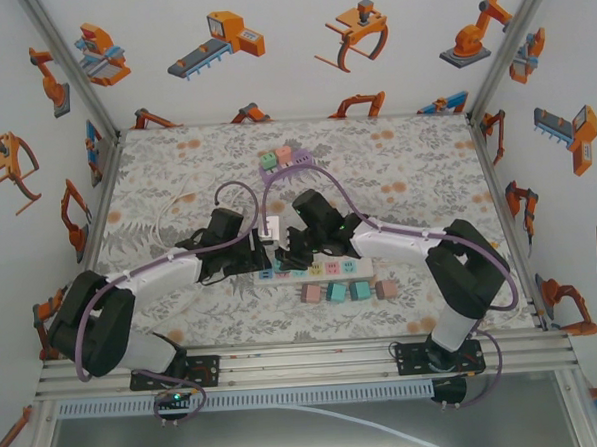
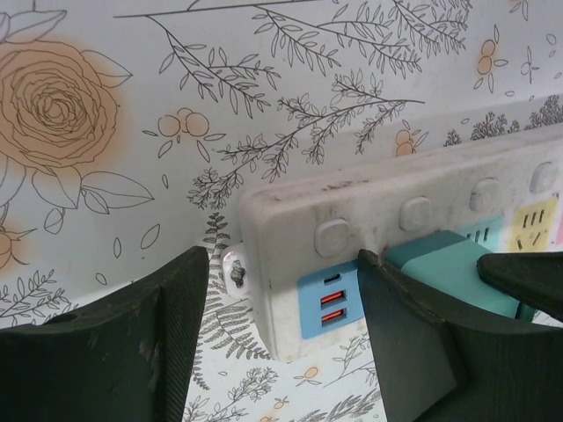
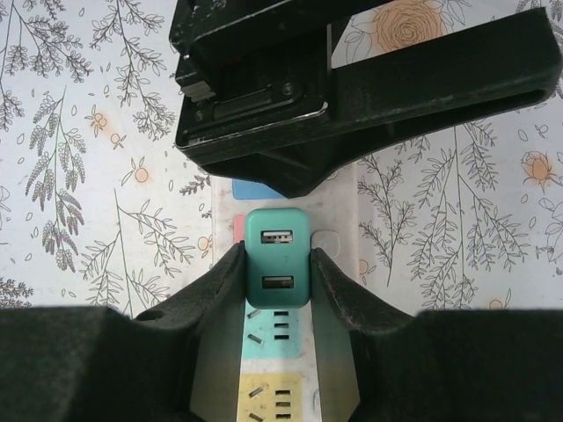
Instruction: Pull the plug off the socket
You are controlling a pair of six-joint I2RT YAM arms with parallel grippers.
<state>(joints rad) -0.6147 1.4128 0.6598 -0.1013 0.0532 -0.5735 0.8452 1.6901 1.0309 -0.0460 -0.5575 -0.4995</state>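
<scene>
A white power strip (image 1: 331, 270) lies across the middle of the table, its sockets (image 3: 278, 327) in coloured panels. A teal plug (image 3: 277, 230) with two USB ports sits in the socket near the strip's left end. My right gripper (image 3: 277, 255) is shut on this plug, one finger pressed to each side. The left gripper (image 2: 281, 260) is open and straddles the strip's end (image 2: 290, 220), beside the blue USB panel (image 2: 330, 303). Its left finger (image 2: 171, 325) stands clear of the strip. Its right finger (image 2: 405, 325) is next to the teal plug (image 2: 444, 264).
Several pastel plugs (image 1: 347, 291) lie in a row just in front of the strip. A purple block with more plugs (image 1: 280, 161) sits toward the back. A thin white cable (image 1: 177, 205) loops at the left. Walls close in the table on three sides.
</scene>
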